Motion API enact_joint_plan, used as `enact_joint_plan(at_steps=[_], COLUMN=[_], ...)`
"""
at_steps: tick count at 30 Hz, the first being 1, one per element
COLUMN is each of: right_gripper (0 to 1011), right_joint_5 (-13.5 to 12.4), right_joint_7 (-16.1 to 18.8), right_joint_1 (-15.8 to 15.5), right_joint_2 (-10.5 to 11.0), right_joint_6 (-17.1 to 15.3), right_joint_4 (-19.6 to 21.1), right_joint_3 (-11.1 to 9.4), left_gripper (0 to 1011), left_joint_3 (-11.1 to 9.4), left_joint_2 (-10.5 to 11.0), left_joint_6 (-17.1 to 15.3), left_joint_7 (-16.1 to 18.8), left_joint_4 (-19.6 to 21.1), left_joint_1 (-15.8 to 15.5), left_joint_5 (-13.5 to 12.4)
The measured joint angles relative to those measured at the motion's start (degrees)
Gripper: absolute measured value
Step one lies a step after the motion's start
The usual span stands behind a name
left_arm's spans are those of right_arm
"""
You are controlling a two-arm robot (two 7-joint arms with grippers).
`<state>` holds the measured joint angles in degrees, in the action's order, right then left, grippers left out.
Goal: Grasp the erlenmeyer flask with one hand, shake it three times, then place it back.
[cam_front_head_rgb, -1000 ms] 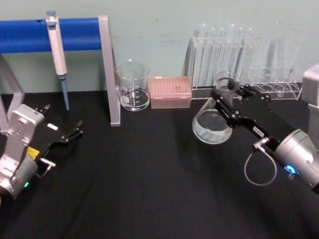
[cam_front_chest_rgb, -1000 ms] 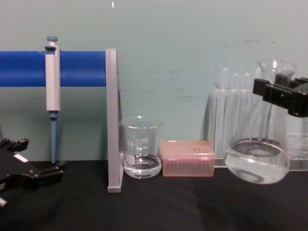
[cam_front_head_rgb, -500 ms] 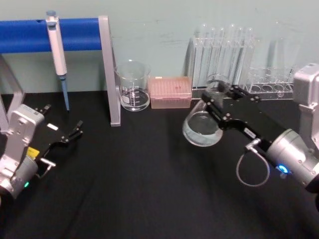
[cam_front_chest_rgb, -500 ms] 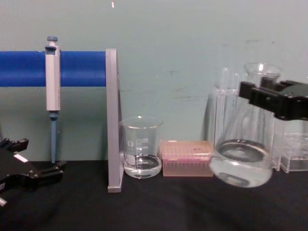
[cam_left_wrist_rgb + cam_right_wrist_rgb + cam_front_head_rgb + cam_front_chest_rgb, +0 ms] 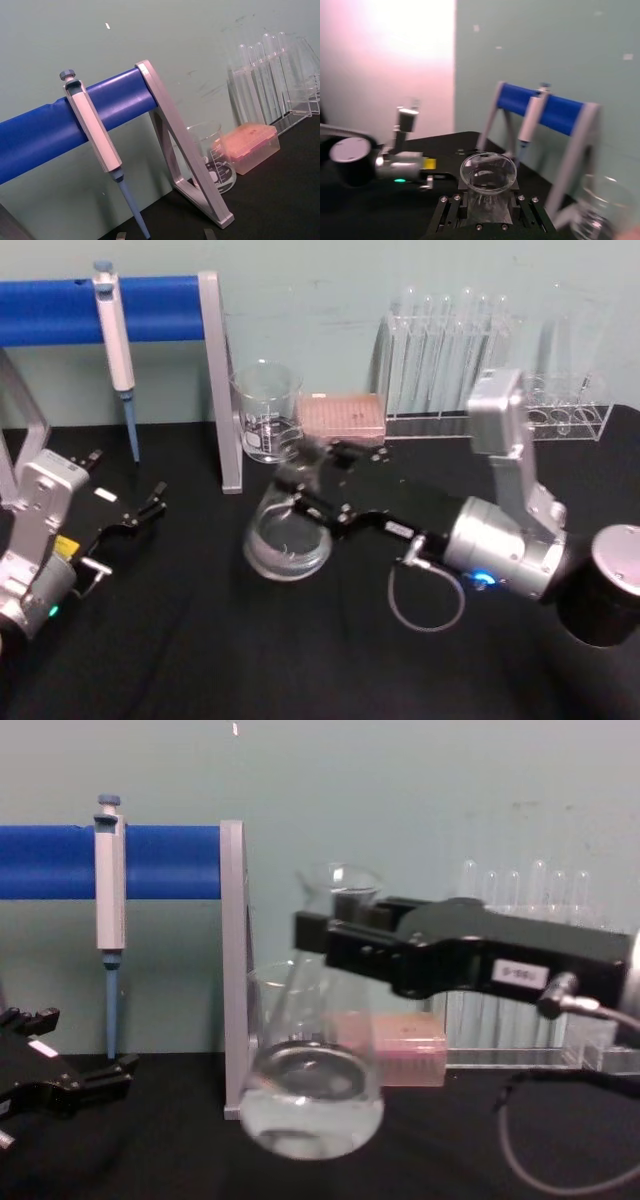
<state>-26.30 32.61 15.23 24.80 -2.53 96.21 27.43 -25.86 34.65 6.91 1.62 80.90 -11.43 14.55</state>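
The right gripper (image 5: pixel 345 942) clamps its jaws on the flask (image 5: pixel 313 1105) neck, above the worktop (image 5: pixel 200 640) middle; the left gripper (image 5: pixel 140 510) idles open at 9 o'clock. Shake in short, level strokes, clear of the beaker (image 5: pixel 265 410) at 12 o'clock.

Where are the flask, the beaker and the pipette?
erlenmeyer flask (image 5: pixel 312 1105), chest view, its wide base.
beaker (image 5: pixel 266 420), head view, its glass wall.
pipette (image 5: pixel 113 335), head view, its white body.
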Motion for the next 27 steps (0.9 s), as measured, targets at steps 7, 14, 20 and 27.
enact_joint_plan(at_steps=[7, 14, 20, 27], right_gripper=[449, 449, 449, 449], right_joint_5=[-1.14, -1.38, 0.21, 2.42], right_joint_7=[3.57, 2.09, -3.69, -11.91], right_joint_1=[2.99, 3.14, 0.96, -4.45], right_joint_2=[-0.16, 0.68, 2.25, 3.86], right_joint_6=[0.48, 0.86, 1.0, 0.34], right_joint_4=[-1.96, -1.71, 0.68, 4.7], right_joint_3=[3.06, 3.46, 1.47, -3.79], left_gripper=[1001, 1001, 1001, 1001], left_joint_3=[0.0, 0.0, 0.0, 0.0], left_joint_2=[0.0, 0.0, 0.0, 0.0], left_joint_6=[0.0, 0.0, 0.0, 0.0], left_joint_7=[0.0, 0.0, 0.0, 0.0], left_joint_4=[0.0, 0.0, 0.0, 0.0], left_joint_1=[0.0, 0.0, 0.0, 0.0], left_joint_5=[0.0, 0.0, 0.0, 0.0])
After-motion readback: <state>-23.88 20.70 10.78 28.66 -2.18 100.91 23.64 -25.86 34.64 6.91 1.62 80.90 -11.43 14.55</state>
